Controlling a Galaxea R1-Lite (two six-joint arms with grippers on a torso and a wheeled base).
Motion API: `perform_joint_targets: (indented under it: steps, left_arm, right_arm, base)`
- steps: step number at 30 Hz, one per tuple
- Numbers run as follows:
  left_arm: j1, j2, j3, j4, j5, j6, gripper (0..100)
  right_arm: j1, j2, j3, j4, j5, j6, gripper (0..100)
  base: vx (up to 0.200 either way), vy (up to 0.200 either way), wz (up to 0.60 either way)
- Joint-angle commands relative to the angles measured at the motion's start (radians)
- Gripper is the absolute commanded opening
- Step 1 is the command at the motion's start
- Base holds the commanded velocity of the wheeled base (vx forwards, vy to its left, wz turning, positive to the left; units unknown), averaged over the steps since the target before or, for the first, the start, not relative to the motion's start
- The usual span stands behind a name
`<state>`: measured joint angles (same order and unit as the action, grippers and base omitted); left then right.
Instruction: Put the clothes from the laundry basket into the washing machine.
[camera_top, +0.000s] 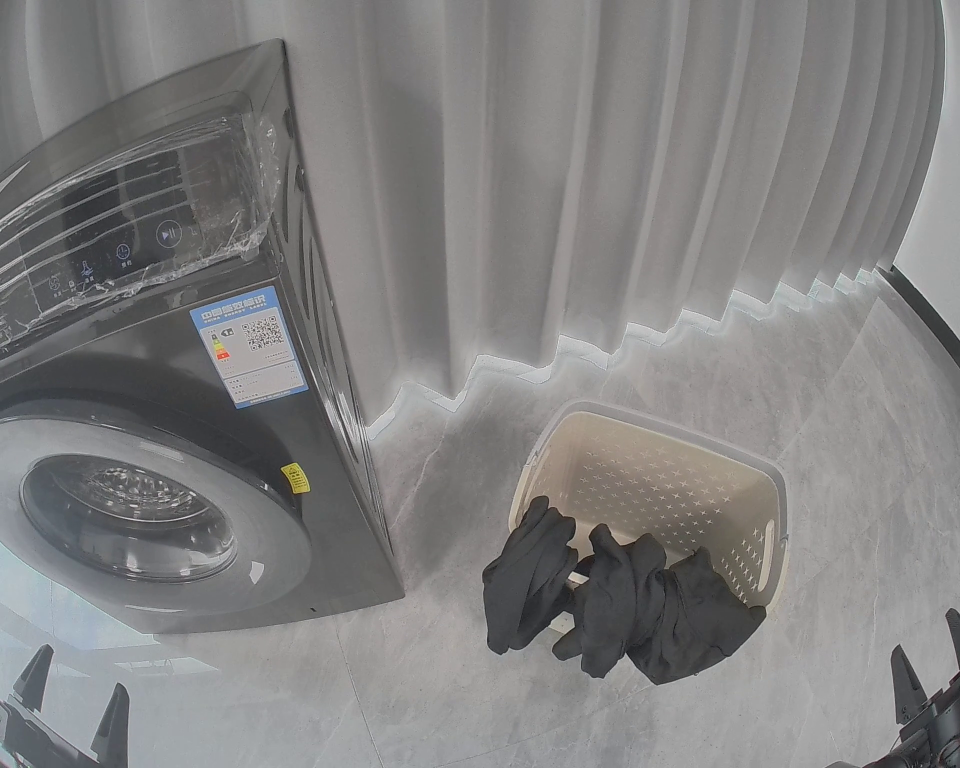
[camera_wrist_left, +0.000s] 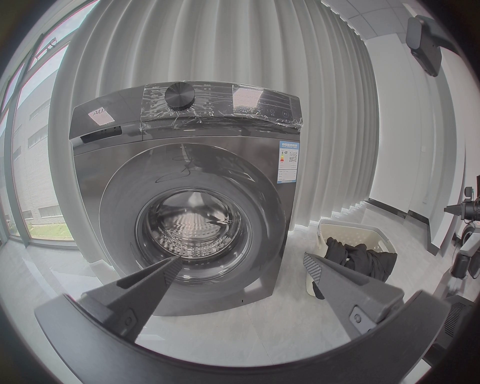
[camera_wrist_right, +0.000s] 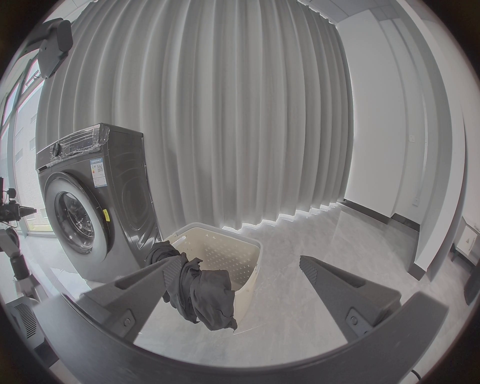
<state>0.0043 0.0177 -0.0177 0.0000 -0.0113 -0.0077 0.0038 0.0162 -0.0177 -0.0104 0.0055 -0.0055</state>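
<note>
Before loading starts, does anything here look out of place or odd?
The black clothes hang over the near rim of the laundry basket rather than lying inside, and plastic film covers the control panel of the washing machine.

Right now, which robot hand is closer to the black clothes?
Right. The right gripper hangs open off the black clothes' right side; the left gripper is farther away, open in front of the washing machine.

Indoor laundry area, home-style room: front-loading washer (camera_top: 200, 420), partly wrapped in film (camera_top: 130, 220), on a grey tiled floor (camera_top: 850, 450) before full-length white curtains (camera_top: 600, 150) — plastic basket (camera_top: 660, 428) with dark clothes (camera_top: 640, 600) alongside.
</note>
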Motion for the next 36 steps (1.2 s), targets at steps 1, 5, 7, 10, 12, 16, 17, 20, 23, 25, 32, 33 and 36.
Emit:
perform_joint_targets:
  steps: [1, 5, 7, 10, 12, 16, 17, 20, 23, 25, 32, 33, 36]
  left_arm:
    - [0.0, -0.018, 0.018, 0.0, -0.001, -0.002, 100]
    - [0.0, -0.018, 0.018, 0.0, -0.001, 0.0, 100]
    - [0.0, -0.018, 0.018, 0.0, 0.001, 0.003, 100]
    - [0.0, -0.018, 0.018, 0.0, 0.001, 0.005, 100]
    - [0.0, -0.018, 0.018, 0.0, 0.001, 0.005, 100]
    - [0.0, -0.018, 0.018, 0.0, 0.001, 0.005, 100]
    - [0.0, -0.018, 0.018, 0.0, 0.001, 0.006, 100]
    - [0.0, -0.018, 0.018, 0.0, 0.001, 0.005, 100]
    - [0.0, -0.018, 0.018, 0.0, 0.001, 0.005, 100]
    - [0.0, -0.018, 0.018, 0.0, 0.001, 0.005, 100]
    - [0.0, -0.018, 0.018, 0.0, -0.001, 0.0, 100]
    - [0.0, -0.018, 0.018, 0.0, -0.001, 0.0, 100]
    - [0.0, -0.018, 0.018, 0.0, -0.001, 0.0, 100]
  right_arm:
    - [0.001, -0.004, 0.018, 0.0, 0.001, -0.001, 100]
    - [0.001, -0.004, 0.018, 0.0, 0.001, -0.001, 100]
    - [0.001, -0.004, 0.018, 0.0, 0.001, -0.001, 100]
    - [0.001, -0.004, 0.018, 0.0, 0.001, -0.001, 100]
    - [-0.001, -0.002, 0.018, 0.0, 0.001, -0.001, 100]
    - [-0.002, -0.002, 0.018, 0.0, -0.001, -0.001, 100]
    - [-0.002, -0.002, 0.018, 0.0, -0.001, -0.001, 100]
    - [-0.001, -0.002, 0.018, 0.0, -0.001, -0.001, 100]
    - [-0.001, -0.002, 0.018, 0.0, -0.001, -0.001, 100]
    - [-0.001, -0.002, 0.018, 0.0, -0.001, -0.001, 100]
    - [0.001, -0.002, 0.018, 0.0, 0.001, -0.001, 100]
    - [-0.001, -0.002, 0.018, 0.0, -0.001, -0.001, 100]
    - [-0.001, -0.004, 0.018, 0.0, 0.001, -0.001, 100]
  base:
    - [0.0, 0.2, 0.0]
    - [0.0, 0.2, 0.0]
    - [0.0, 0.2, 0.0]
    - [0.0, 0.0, 0.0]
    - [0.0, 0.0, 0.0]
    - [0.0, 0.0, 0.3]
    - [0.0, 0.0, 0.6]
    - [0.0, 0.0, 0.6]
    - [0.0, 0.0, 0.6]
    - [0.0, 0.0, 0.6]
    - [0.0, 0.029, 0.34]
    - [0.0, 0.2, 0.0]
    - [0.0, 0.2, 0.0]
